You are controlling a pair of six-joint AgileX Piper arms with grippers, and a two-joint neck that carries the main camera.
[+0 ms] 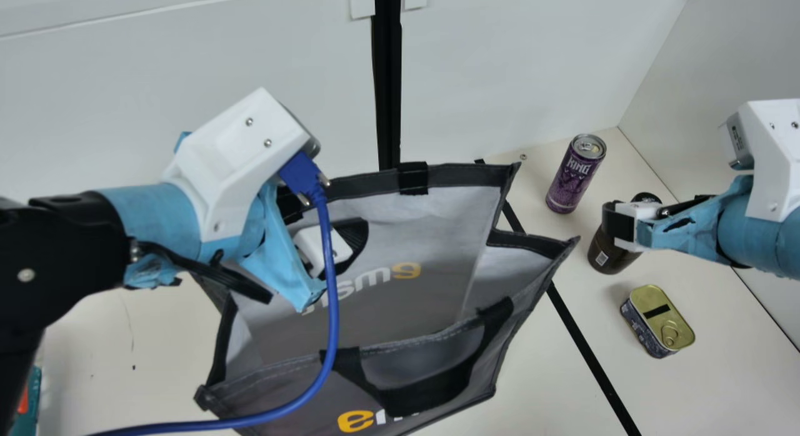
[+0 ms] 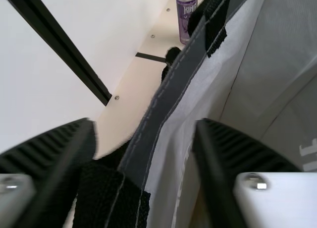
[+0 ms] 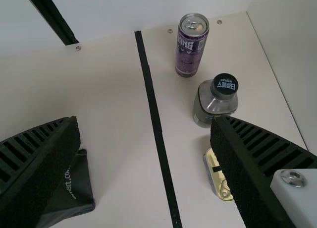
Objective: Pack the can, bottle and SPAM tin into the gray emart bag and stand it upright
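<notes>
The gray emart bag (image 1: pixel 375 317) stands with its mouth spread in the main view. My left gripper (image 1: pixel 331 245) is at the bag's far left rim; in the left wrist view the rim (image 2: pixel 168 104) passes between the parted fingers of my left gripper (image 2: pixel 144 139). To the bag's right, the purple can (image 1: pixel 575 173) is upright at the back, followed by the dark bottle (image 1: pixel 609 252) and the tin (image 1: pixel 659 320). My right gripper (image 1: pixel 619 223) covers part of the bottle. Seen from the right wrist, my right gripper (image 3: pixel 144 124) is open, one finger overlapping the tin (image 3: pixel 218 176).
A black tape line (image 1: pixel 581 342) runs along the table between the bag and the three items. White walls (image 1: pixel 500 67) rise behind and at the right. A blue cable (image 1: pixel 334 311) hangs from my left wrist across the bag. A teal object (image 1: pixel 30 398) lies at the near left edge.
</notes>
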